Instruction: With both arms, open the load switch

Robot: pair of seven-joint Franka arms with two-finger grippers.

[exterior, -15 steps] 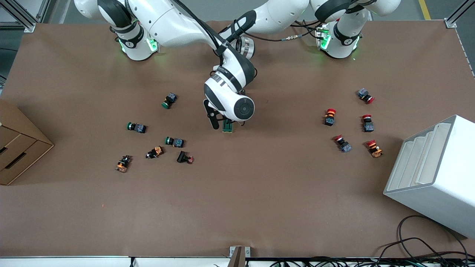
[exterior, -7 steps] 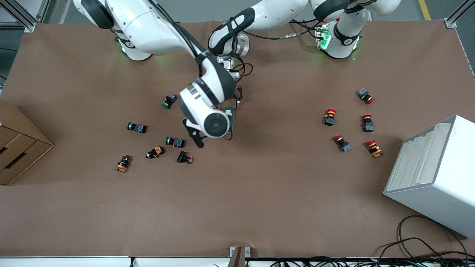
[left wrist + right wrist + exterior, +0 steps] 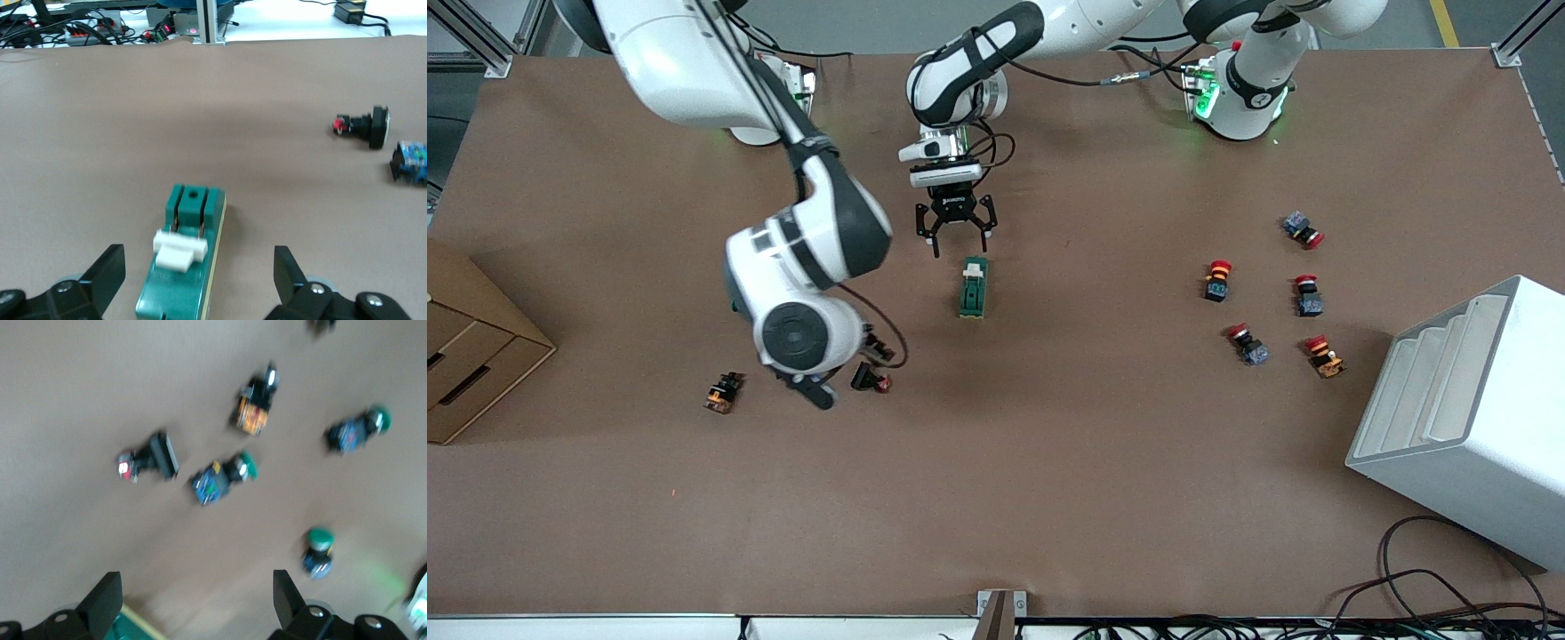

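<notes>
Front view: the load switch [image 3: 973, 288] lies flat on the brown table [image 3: 1049, 462], near its middle, white toggle toward the robots' bases. The left gripper [image 3: 955, 238] hangs just above that end, fingers spread wide and empty. The right gripper [image 3: 815, 388] is over the cluster of green-capped push-buttons [image 3: 871, 379] — its opening is hidden here.

Left wrist view: the load switch [image 3: 183, 257] sits between the wide fingers [image 3: 107, 273], untouched.

Right wrist view: the fingers [image 3: 103, 600] stand wide apart, holding nothing — push-buttons [image 3: 220, 479] below.

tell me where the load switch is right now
In the front view the load switch lies flat on the table near its middle, held by neither arm, just nearer the camera than the open left gripper.
</notes>
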